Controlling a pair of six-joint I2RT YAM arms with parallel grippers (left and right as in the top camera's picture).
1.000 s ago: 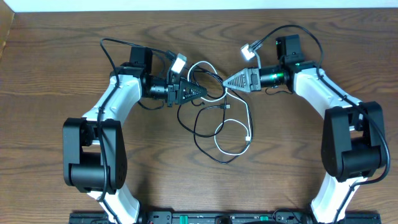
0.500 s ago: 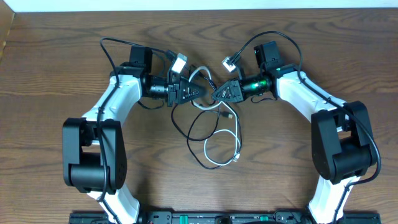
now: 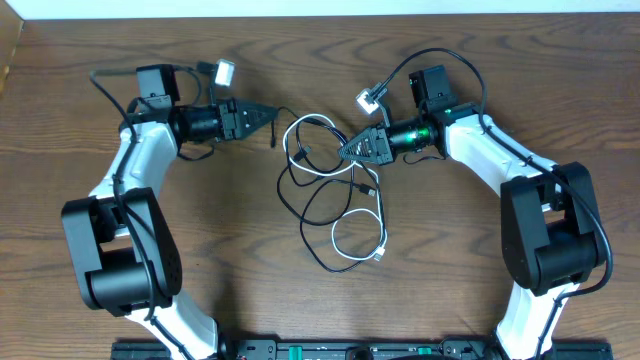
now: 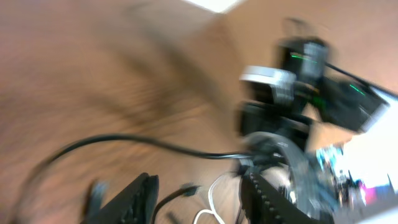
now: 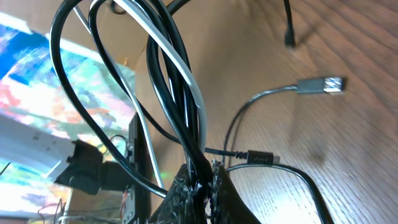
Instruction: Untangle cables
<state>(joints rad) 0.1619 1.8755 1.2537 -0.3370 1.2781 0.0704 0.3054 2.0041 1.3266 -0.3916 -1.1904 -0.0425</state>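
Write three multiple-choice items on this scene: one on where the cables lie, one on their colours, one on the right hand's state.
1. Where on the table do the cables lie?
A) around the middle
B) at its left edge
C) at its far right corner

2. What colours are they?
A) red and blue
B) black and white
C) all yellow

3. The right hand is:
A) open over bare wood
B) out of view
C) shut on the cables

Key:
1A, the overhead view shows the tangle mid-table.
2B, black loops and one white cord show.
3C, its wrist view shows the strands pinched at its fingertips.
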